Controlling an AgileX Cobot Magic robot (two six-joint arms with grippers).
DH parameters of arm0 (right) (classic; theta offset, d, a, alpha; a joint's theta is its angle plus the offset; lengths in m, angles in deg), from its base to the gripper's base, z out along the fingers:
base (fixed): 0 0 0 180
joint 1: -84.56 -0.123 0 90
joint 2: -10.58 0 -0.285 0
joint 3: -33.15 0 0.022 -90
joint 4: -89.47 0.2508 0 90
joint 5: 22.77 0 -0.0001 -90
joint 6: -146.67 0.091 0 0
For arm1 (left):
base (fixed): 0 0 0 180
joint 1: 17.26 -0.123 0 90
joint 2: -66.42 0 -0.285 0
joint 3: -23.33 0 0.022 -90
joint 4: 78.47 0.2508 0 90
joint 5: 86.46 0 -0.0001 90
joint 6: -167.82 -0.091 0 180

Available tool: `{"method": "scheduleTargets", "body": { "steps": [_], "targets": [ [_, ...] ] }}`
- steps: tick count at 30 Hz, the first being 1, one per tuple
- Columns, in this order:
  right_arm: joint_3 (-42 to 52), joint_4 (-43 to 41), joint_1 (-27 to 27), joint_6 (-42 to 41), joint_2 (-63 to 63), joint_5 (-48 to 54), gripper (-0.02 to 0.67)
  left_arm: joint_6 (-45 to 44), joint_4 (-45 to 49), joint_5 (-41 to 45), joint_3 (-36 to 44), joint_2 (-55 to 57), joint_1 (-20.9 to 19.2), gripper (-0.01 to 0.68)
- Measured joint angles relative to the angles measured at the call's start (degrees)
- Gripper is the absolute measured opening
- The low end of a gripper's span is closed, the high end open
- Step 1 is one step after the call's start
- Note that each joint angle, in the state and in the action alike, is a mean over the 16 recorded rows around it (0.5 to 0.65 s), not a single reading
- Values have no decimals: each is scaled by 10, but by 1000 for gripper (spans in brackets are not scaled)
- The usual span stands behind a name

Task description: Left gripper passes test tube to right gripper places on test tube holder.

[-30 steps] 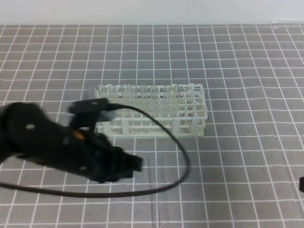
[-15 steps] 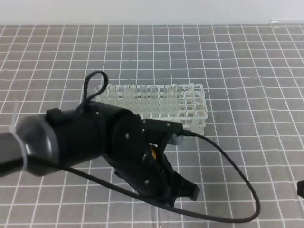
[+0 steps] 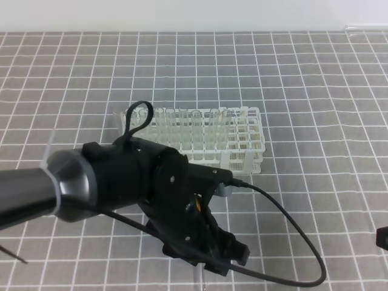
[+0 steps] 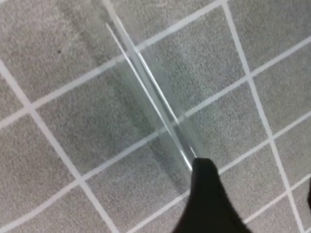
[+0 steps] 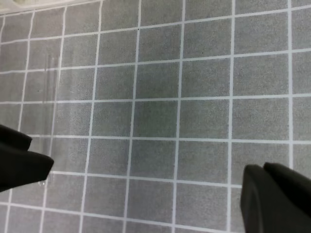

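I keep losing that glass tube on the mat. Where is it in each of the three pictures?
Exterior high: the test tube barely shows at the bottom edge, below the left gripper.
Left wrist: slanting across the middle.
Right wrist: faint streak at left.
Shared landmark: the grid mat.

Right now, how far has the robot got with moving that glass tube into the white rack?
Barely started. Nothing looks done: the test tube lies flat on the grid mat, not lifted. In hand: the left gripper is down low over it, one black finger at the tube's end, not yet clamped. Left: the pick-up, the handover to the right gripper, which waits at the far edge, and placing it in the test tube holder.
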Motion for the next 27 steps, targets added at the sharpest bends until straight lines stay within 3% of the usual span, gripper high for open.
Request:
{"method": "scheduleTargets", "body": {
  "steps": [6,27],
  "targets": [
    [0,4,0,-7,0,-1,-13,25,28,4,0,3,0,418],
    [0,13,0,-12,0,-1,-13,148,150,51,-47,42,37,422]
  ]
}}
